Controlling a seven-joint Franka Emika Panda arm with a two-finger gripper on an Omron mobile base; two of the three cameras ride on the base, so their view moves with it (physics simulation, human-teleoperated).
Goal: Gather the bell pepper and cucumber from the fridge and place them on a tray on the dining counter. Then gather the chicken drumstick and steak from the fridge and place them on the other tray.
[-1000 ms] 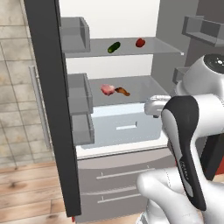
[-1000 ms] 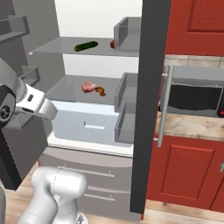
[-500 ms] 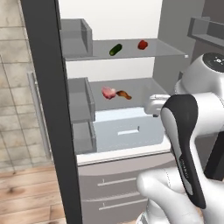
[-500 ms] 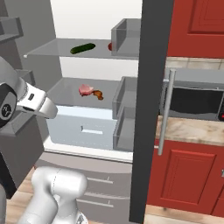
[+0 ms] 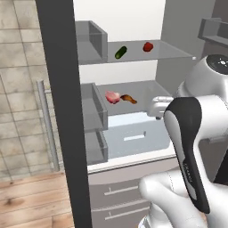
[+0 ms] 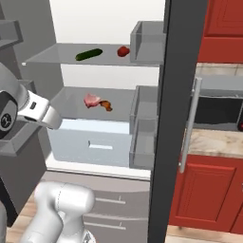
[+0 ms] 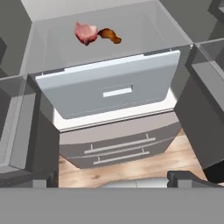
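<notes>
The fridge stands open in front of me. On its top glass shelf lie the dark green cucumber and, to its right, the red bell pepper. One shelf down, the pink steak lies with the brown chicken drumstick close on its right. My gripper is open and holds nothing; it hangs in front of the fridge, well short of the meat shelf. The trays and the dining counter are out of view.
A pale drawer sits under the meat shelf, with grey freezer drawers below it. Open doors with grey bins flank the opening on both sides. Red cabinets and a microwave stand to the right.
Both base views have shifted a little, so the base has moved relative to the fridge. The foods lie as before. The gripper stays open.
</notes>
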